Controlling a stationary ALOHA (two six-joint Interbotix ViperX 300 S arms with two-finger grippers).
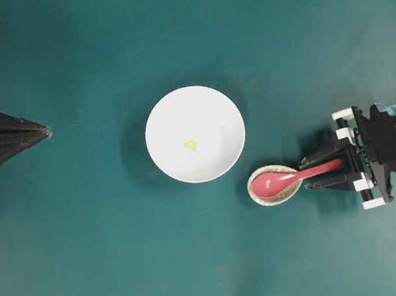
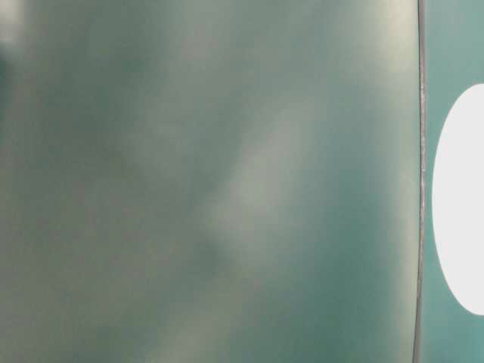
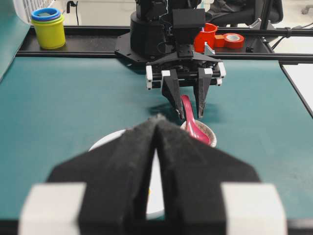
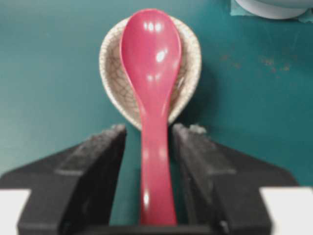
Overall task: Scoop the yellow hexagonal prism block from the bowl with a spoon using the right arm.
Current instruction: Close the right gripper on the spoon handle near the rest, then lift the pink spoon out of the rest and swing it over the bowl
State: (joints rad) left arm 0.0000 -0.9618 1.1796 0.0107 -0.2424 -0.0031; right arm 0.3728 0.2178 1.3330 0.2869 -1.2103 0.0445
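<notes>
**Right Claw Straddling the Spoon Handle at the Rest**

While the right claw (image 1: 329, 169) is sitting low over the teal table covering (image 1: 97, 271), its two black fingers (image 4: 100, 161) are standing partly open on either side of the short straight handle of the glossy pink-red ceramic soup spoon (image 4: 151, 63). A narrow gap is showing between each finger and the handle in the right wrist view, so the claw is gripping nothing. Ahead of the fingertips, the spoon's deep oval scoop is lying in the small crackled off-white oval spoon rest (image 4: 110, 73).

Beyond the rest, further ahead of the right claw and slightly to one side, the large round plain white bowl (image 1: 170, 115) is standing just beside the rest; actual contact cannot be confirmed. Near the bowl's centre the tiny bright yellow hexagonal prism block (image 1: 191, 145) is lying.

Well apart, across the bowl from the right claw, the left claw (image 1: 45, 131) is hanging with its fingers pressed together, holding nothing.
</notes>
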